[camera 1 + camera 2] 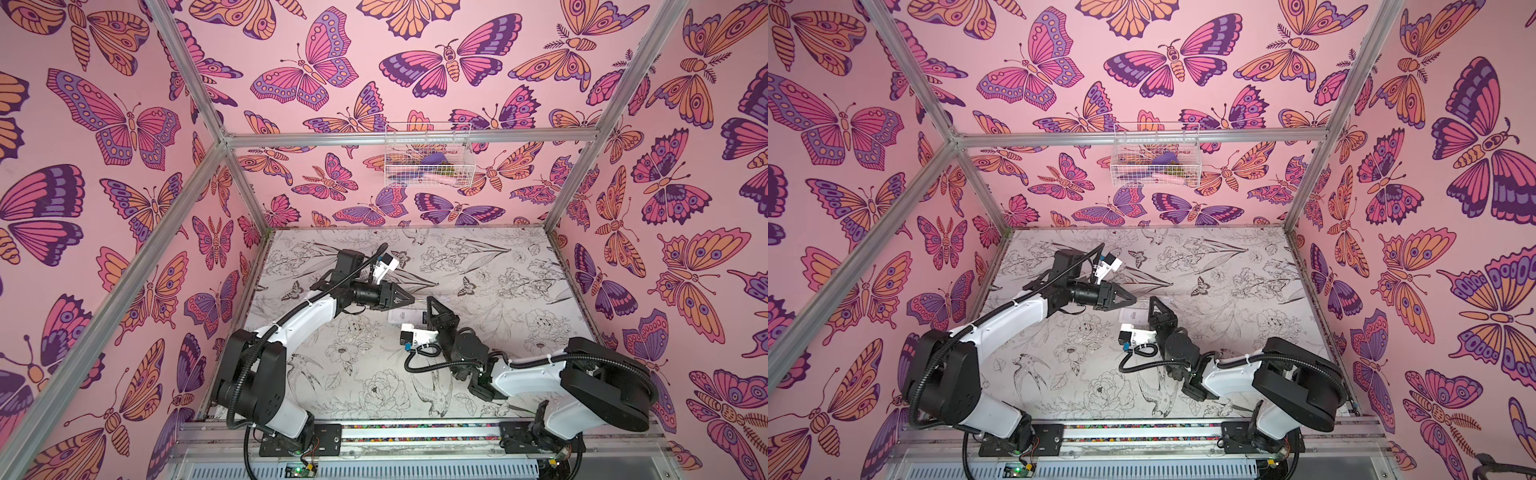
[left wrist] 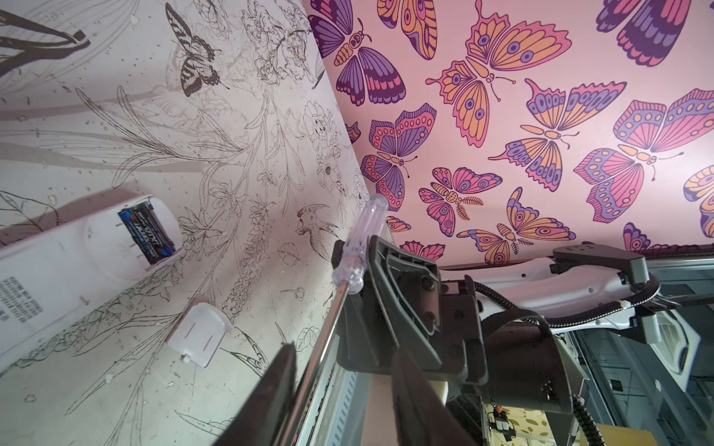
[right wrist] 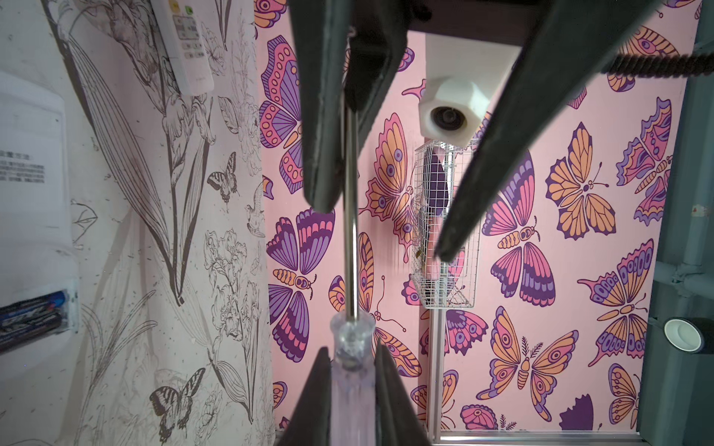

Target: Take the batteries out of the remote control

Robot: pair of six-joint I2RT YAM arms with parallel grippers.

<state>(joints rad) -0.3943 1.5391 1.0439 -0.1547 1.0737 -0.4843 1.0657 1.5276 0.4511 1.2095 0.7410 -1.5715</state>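
Both top views show the two arms meeting over the middle of the floral table, the left gripper and right gripper tip to tip. A white slab of the remote control shows beneath them, and the batteries are at most a small dark patch there. The wrist views fill that in. The right gripper's fingers are clamped on the clear handle of a screwdriver. Its steel shaft runs between the left gripper's fingers, which stand apart, the shaft just beside one of them and clear of the other. The remote lies back up on the table with its compartment uncovered. Two dark, blue-labelled batteries sit in it side by side at the rounded end, lying flat with their long axes across the remote's length. The white battery cover lies on the table just beside the remote. Only the right wrist view shows a second remote, buttons up, farther off.
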